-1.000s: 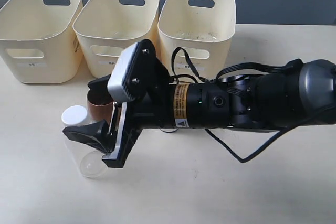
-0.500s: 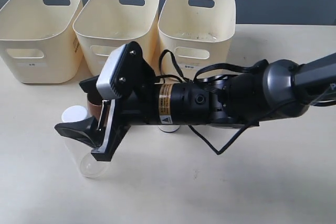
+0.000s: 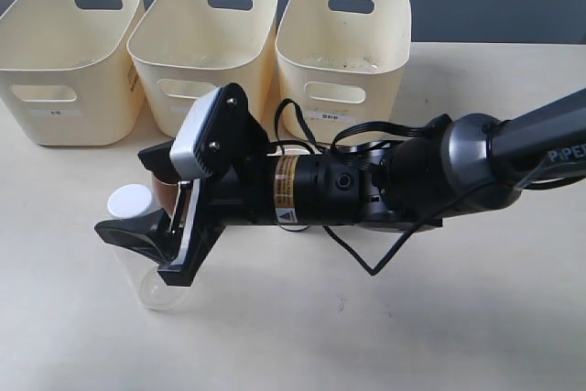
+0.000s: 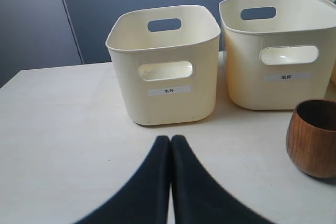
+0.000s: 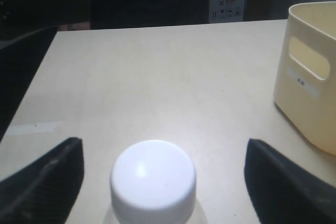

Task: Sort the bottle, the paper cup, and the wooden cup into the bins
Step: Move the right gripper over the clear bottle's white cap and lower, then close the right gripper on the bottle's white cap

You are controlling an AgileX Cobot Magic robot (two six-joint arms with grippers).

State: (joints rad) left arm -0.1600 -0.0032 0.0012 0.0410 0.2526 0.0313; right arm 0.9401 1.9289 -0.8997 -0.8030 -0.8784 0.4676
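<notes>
The bottle stands at the front left, clear with a white cap. My right gripper reaches across from the right and is open, one finger on each side of the cap without touching it. The wooden cup stands just behind the bottle, mostly hidden by that gripper in the exterior view. A white sliver under the right arm may be the paper cup. The three bins line the back. My left gripper is shut on nothing, high over the table before the left bin.
The right arm and its cable lie across the middle of the table. In the left wrist view the middle bin stands beside the left one. Bare tabletop spreads along the front and right.
My right gripper has slid left and slightly down, so its open fingers now straddle the bottle cap. In the last half second it barely moved.
</notes>
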